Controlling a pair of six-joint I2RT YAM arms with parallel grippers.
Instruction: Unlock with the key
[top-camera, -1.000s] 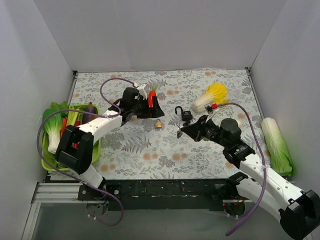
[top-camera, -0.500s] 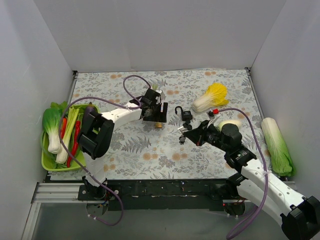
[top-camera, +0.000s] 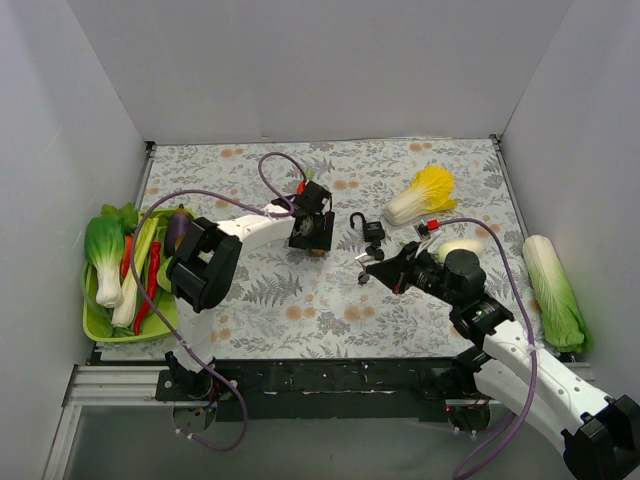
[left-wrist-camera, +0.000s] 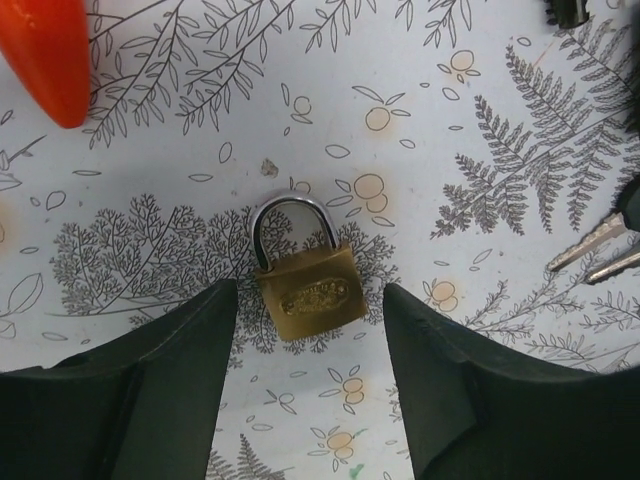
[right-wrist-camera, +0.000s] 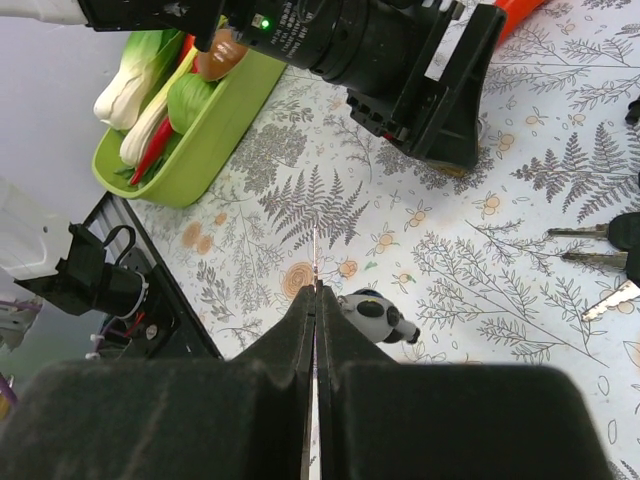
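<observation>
Brass padlock (left-wrist-camera: 308, 292) lies flat on the patterned surface (left-wrist-camera: 470, 130), its shackle shut and pointing away from my left wrist. It sits squarely between the fingers of the left pincer (left-wrist-camera: 309, 300), whose jaws stand partly apart with a gap on each side, touching nothing. The right pincer (right-wrist-camera: 316, 296) is pressed shut on a thin metal sliver that I take for the key (right-wrist-camera: 315, 262) seen edge-on, and it hovers just right of the left arm.

As I judge it, the step in hand is securing the lock. I want the fingers low enough to meet the flat sides of the brass body, not the shackle, and I want both pads landing together so the lock does not skid or twist on the cloth. The keyhole end faces back toward my wrist, so after the grip I expect to lift and turn it toward the right arm. I also mean to steer clear of the loose keys (left-wrist-camera: 598, 248) and the black padlock (top-camera: 372, 231) nearby
</observation>
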